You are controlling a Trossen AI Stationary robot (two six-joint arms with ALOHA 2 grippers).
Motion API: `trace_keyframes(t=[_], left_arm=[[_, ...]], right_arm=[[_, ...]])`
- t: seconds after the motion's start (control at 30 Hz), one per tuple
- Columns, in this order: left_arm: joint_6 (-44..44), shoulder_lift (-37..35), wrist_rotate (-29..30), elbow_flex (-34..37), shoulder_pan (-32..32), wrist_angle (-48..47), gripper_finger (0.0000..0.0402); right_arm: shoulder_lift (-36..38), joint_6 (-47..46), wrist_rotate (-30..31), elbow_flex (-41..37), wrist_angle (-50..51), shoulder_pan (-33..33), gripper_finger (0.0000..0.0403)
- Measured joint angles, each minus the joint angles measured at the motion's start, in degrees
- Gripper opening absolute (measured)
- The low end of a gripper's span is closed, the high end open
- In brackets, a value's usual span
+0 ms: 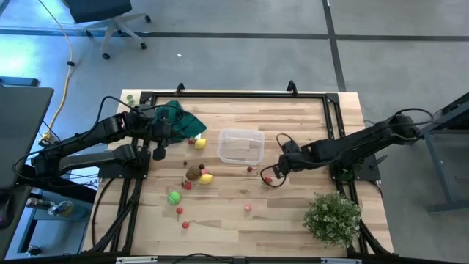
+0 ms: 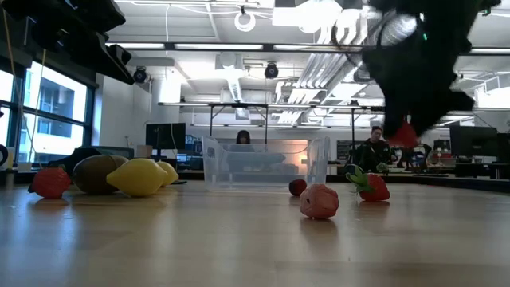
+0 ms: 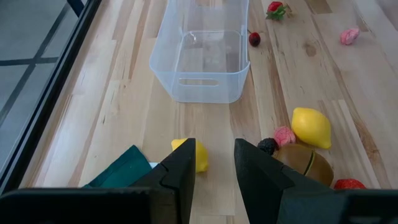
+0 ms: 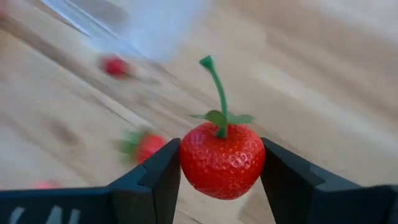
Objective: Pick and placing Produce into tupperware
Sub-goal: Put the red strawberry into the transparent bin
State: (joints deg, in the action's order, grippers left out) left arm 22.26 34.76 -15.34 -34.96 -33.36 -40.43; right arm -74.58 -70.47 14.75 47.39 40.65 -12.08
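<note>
Right wrist view shows your right hand [image 4: 219, 180] clamped on a strawberry [image 4: 222, 159], stem up, fingers on both flanks so it hangs steady for carrying. From above, that hand sits just off the tub's [image 1: 240, 146] 4 o'clock corner, so the drop looks like a short move toward 10 o'clock. Your left hand [image 3: 211, 177] waits at the tub's 9 o'clock over a lemon [image 3: 198, 155], narrowly parted, holding nothing. Other produce lies loose on the worktop [image 1: 293, 213].
</note>
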Motion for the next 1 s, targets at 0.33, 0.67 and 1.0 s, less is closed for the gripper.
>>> trace_keyframes(t=[0.33, 0.67, 1.0], left_arm=[[-0.02, 0.00, 0.01, 0.00, 0.00, -0.01, 0.0099], [-0.01, 0.00, 0.01, 0.00, 0.01, -0.01, 0.0099], [0.00, -0.01, 2.97, 0.00, 0.00, -0.01, 0.0099]], right_arm=[[1.79, 26.40, 10.32, 22.64, -1.30, 0.21, 0.0177], [-11.53, 40.99, 7.71, 44.93, 7.26, 8.56, 0.0177], [-33.56, 42.31, -6.66, 53.97, 12.83, 17.33, 0.0177]])
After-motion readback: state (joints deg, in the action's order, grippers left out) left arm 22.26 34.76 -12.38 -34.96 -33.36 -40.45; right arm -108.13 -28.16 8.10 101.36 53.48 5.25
